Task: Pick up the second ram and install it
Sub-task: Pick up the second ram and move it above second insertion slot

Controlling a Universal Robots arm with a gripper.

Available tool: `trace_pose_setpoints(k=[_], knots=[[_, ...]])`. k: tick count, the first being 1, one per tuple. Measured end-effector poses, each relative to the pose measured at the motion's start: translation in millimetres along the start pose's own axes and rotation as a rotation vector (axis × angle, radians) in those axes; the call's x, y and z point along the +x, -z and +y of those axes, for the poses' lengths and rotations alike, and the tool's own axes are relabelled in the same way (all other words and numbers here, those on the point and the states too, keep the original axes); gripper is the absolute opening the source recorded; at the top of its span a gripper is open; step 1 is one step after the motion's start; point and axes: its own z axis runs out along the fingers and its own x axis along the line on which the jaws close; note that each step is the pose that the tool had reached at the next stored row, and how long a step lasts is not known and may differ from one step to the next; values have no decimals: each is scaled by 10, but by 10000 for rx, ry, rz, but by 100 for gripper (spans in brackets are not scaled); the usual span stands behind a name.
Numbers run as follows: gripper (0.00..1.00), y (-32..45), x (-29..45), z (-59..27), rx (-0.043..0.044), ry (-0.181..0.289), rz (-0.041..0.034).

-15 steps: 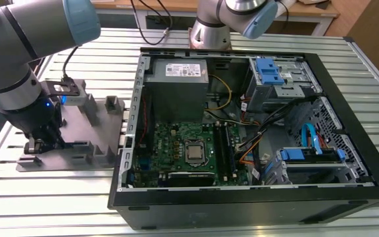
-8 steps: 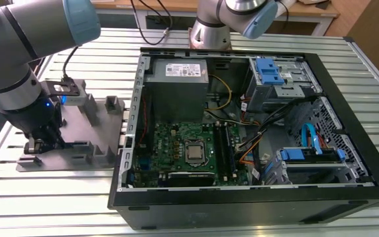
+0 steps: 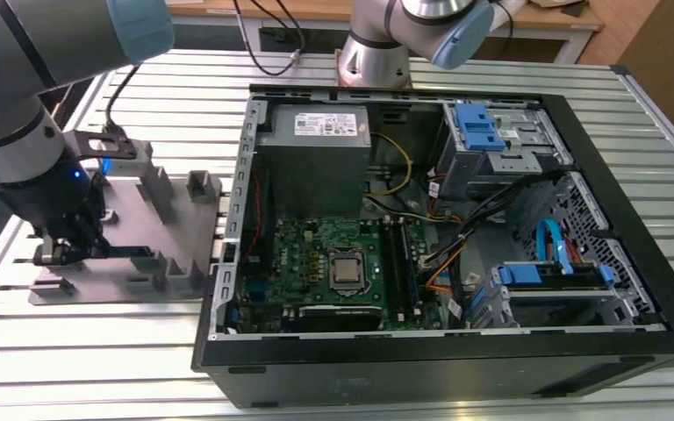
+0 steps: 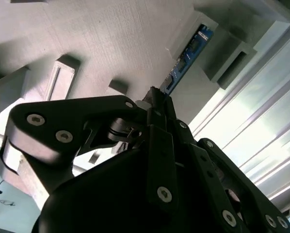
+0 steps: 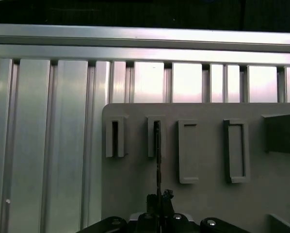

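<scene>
**A:** Entry one: state of the work?

**B:** Pick-up stage, not complete. In the second wrist view the tool is pressed together on the near end of the second ram, pinching the thin board. The stick lies in its slot between the posts of the grey tray. My judgement is that it is gripped but not lifted clear.

**A:** Outstanding?

**B:** The whole install. In the exterior view the long black sockets on the motherboard sit inside the open computer case, well apart from the tool. I cannot tell whether a stick already stands in one.

**A:** Entry two: surface?

**B:** One ribbed aluminium surface, its slats running across the exterior view. The tray is at the exterior view's left. The case is just beside it at the right, and I cannot tell whether they touch.

**A:** Room?

**B:** One further arm's base behind the case. Black cables trail near it. A wooden desk stands further back.
</scene>
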Motion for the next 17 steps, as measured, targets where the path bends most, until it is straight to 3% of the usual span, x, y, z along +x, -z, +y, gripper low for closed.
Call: trace_pose_setpoints(k=[5, 17], knots=[[11, 151, -3, 7, -1, 1, 1], [11, 375, -9, 16, -1, 0, 1]])
